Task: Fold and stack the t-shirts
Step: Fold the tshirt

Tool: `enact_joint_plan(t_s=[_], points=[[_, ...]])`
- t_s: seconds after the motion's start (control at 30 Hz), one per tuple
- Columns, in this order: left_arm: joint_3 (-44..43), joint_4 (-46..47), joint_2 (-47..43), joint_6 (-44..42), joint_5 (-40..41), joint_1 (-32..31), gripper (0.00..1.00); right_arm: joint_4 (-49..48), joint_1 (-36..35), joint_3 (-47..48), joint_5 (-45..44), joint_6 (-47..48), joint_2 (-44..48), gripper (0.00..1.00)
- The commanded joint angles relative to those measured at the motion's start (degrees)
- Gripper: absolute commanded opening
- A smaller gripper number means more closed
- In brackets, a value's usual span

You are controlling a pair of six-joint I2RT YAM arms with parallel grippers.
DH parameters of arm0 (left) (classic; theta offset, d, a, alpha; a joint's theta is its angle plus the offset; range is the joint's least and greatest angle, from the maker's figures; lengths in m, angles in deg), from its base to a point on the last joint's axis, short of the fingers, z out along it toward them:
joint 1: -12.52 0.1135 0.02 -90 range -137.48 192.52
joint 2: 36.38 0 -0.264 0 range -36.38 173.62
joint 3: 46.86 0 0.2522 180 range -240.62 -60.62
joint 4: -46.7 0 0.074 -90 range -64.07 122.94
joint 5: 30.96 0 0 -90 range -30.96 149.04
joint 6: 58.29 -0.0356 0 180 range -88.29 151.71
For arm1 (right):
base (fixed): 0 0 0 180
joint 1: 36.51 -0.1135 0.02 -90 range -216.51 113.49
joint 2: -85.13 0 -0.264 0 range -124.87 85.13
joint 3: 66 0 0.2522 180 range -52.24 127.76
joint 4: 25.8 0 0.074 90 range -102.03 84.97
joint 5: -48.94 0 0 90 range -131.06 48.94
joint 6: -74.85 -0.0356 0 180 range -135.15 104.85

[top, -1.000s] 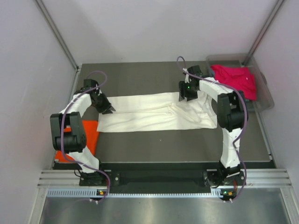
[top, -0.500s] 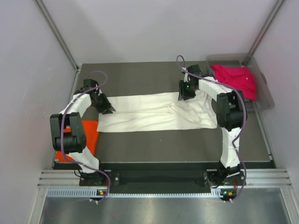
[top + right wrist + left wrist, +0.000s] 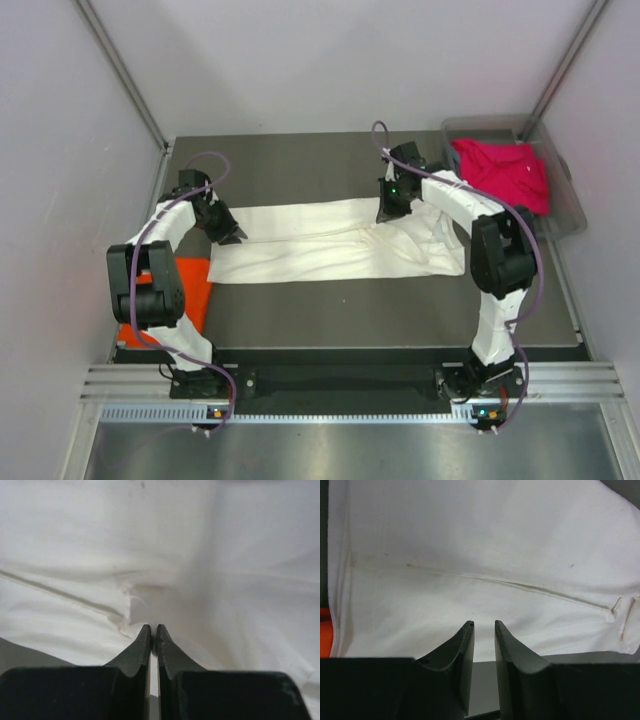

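One bin [image 3: 571, 214] holds magenta shirt [image 3: 505, 172]; orange shirt [image 3: 191, 284] beside cream shirt [image 3: 320, 245].

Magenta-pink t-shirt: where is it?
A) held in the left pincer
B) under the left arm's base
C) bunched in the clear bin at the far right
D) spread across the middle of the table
C: the magenta-pink t-shirt lies bunched inside the clear bin; the shirt spread across the table is the cream-white t-shirt.
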Motion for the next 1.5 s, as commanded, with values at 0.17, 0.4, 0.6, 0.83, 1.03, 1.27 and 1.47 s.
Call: enact_joint_plan(t_s=[0.17, 0.4, 0.6, 0.83, 1.03, 1.27, 1.47], points=[[0.31, 0.08, -2.33, -1.57, -0.37, 0.19, 0.28, 0.19, -4.99, -7.09, 1.36, -12.56, 6.63, 0.03], [1.81, 0.35, -2.51, -2.01, -0.46, 0.19, 0.28, -9.30, -11.50, -19.30, 2.50, -20.67, 13.47, 0.46], [0.76, 0.17, -2.68, -2.71, 0.94, 0.10, 0.28, -5.17, -4.33, -19.83, -2.50, -8.53, 22.53, 0.65], [-3.20, 0.17, 0.56, -5.16, -2.04, -0.59, 0.40, -3.78, 0.01, -22.66, -11.80, -21.15, 22.45, 0.60], [-1.37, 0.51, -1.96, -3.51, -2.47, -4.81, 0.54, 1.65, 0.98, -25.27, -24.32, -27.32, 30.34, 0.83], [1.20, 2.10, -6.28, -3.41, -3.10, -7.63, 0.56, -4.22, 2.92, -34.17, -19.81, -26.37, 45.04, 0.89], [1.10, 1.75, -6.72, -2.27, -2.48, -7.63, 0.51, -4.11, 1.24, -43.12, -20.61, -35.07, 48.45, 0.92]])
